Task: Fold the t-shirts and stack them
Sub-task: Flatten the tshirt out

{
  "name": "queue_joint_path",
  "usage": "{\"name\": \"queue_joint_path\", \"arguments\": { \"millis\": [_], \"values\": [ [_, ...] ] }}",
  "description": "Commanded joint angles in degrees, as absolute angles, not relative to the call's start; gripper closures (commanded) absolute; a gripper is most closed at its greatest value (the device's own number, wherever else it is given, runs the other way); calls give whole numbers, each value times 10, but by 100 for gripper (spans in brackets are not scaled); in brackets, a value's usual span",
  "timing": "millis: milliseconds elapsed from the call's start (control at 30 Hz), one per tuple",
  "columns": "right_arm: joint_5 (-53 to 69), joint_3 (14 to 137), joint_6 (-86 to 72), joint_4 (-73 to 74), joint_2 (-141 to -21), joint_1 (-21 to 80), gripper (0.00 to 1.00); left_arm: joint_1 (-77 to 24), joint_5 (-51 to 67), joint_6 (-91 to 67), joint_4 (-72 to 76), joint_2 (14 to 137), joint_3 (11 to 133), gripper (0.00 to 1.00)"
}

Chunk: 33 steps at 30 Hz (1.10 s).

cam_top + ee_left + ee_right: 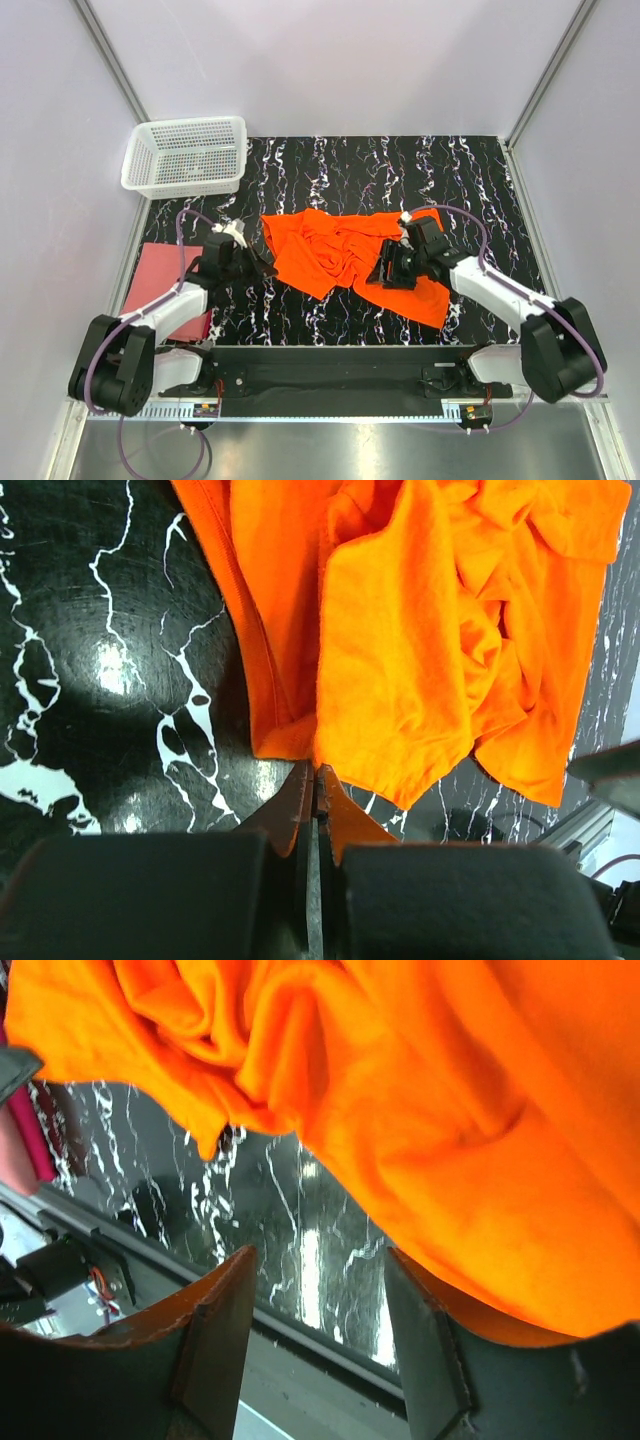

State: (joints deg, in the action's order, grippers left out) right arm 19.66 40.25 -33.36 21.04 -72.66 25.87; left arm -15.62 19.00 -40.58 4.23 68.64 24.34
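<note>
Top external view: the black marbled table (480,190) carries the orange t-shirt (340,255), crumpled and spread across its middle, between the two arms. The white mesh basket (190,122) stands at the far left corner. The pink-red t-shirt (160,270) lies flat at the left edge, partly under the left arm. The left gripper (315,780) sits at the orange shirt's left side, its jaws pressed together on a corner of the hem. The right gripper (320,1260) is low over the shirt's right part, jaws apart and holding nothing, with cloth touching one fingertip.
</note>
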Motion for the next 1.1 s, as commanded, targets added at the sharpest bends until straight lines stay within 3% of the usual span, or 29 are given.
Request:
{"name": "queue_joint_path", "arguments": {
  "millis": [0,433,700,867,1067],
  "values": [
    [192,476,-314,192,-765,259,42,-154,179,-411,33,636,239,100],
    [180,724,-330,156,-1016,386,63,-158,151,-427,-158,383,166,100],
    [100,820,-373,118,-1155,401,83,-164,155,-488,-177,340,136,100],
    [36,856,-383,121,-1209,394,84,-165,133,-483,-186,332,146,100],
    [41,917,-385,137,-1277,351,84,-164,115,-471,-143,395,172,100]
  ]
}}
